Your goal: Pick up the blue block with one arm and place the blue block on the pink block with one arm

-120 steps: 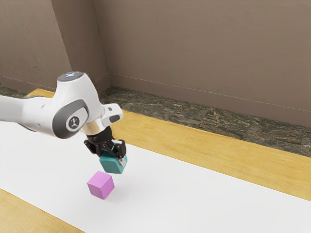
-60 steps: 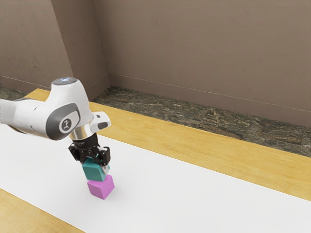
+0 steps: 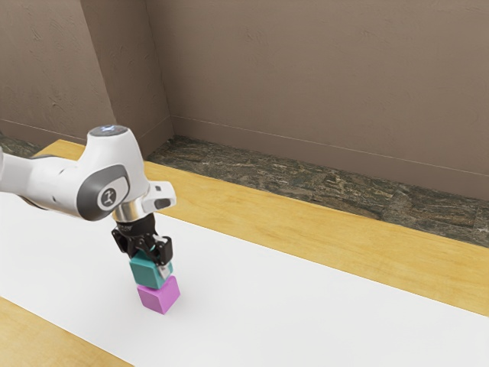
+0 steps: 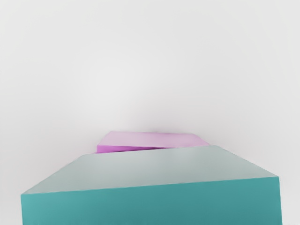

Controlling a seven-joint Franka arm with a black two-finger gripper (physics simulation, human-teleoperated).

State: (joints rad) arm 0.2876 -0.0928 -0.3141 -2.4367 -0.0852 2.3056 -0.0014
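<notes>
A teal-blue block (image 3: 150, 272) rests off-centre on top of the pink block (image 3: 160, 296), shifted to the exterior view's left, on the white table sheet (image 3: 306, 306). My gripper (image 3: 147, 260) is directly over it, with its black fingers down both sides of the teal block and touching it. In the wrist view the teal block (image 4: 154, 187) sits close under my hand, and part of the pink block (image 4: 150, 140) shows just beyond and beneath it.
The white sheet runs wide to the exterior view's right of the stack. A wooden table edge (image 3: 321, 222) lies behind it, then a dark stone floor strip (image 3: 321, 183) and brown walls. Another wooden strip (image 3: 46, 336) is at the front left.
My arm carried the teal block to the exterior view's left and down, from beside the pink block to on top of it. The block has levelled from a slight tilt.
</notes>
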